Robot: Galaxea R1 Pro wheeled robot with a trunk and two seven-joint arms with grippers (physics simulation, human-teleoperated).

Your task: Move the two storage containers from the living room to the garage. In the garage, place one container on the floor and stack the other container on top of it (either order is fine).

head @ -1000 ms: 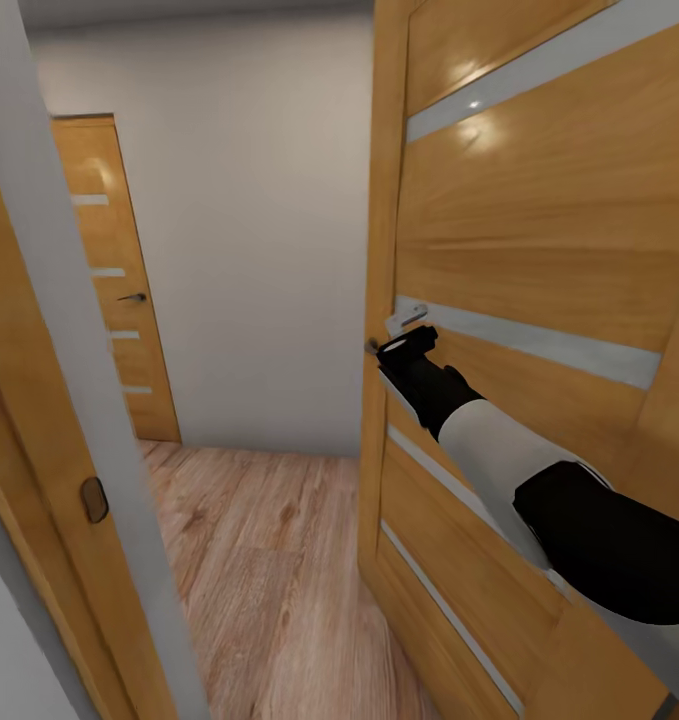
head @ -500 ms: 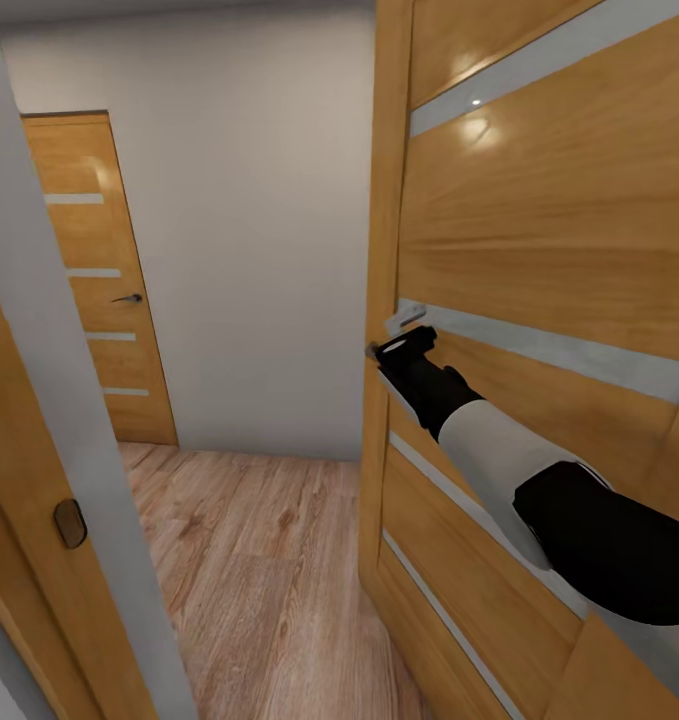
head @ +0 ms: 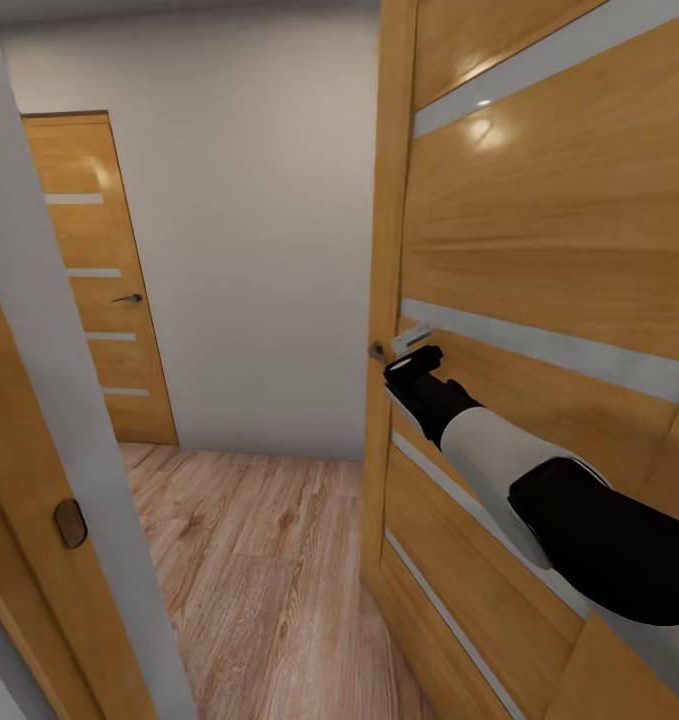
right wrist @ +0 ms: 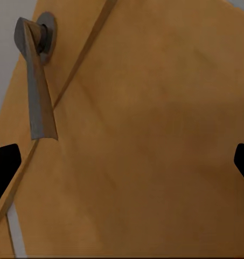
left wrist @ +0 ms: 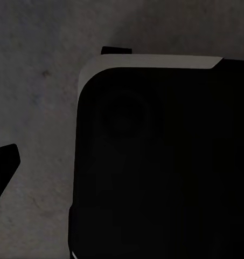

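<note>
Right claw (head: pixel 411 362): reaching to the wooden door (head: pixel 539 230), just below its grey handle (head: pixel 411 336); in the right wrist view the two fingertips (right wrist: pixel 3 167) stand wide apart, released, with bare door panel between them and the handle (right wrist: pixel 36 91) off to one side, not gripped
Left claw: I cannot tell its state; only one dark fingertip (left wrist: pixel 2 167) is seen beside a black body part
Storage containers: not visible here
Place: hallway with wood plank floor (head: pixel 259 560), white wall, a second closed door (head: pixel 94 280) behind

open door (head: pixel 539 220) right, second door (head: pixel 99 280) far left, wall (head: pixel 259 230) between
</note>
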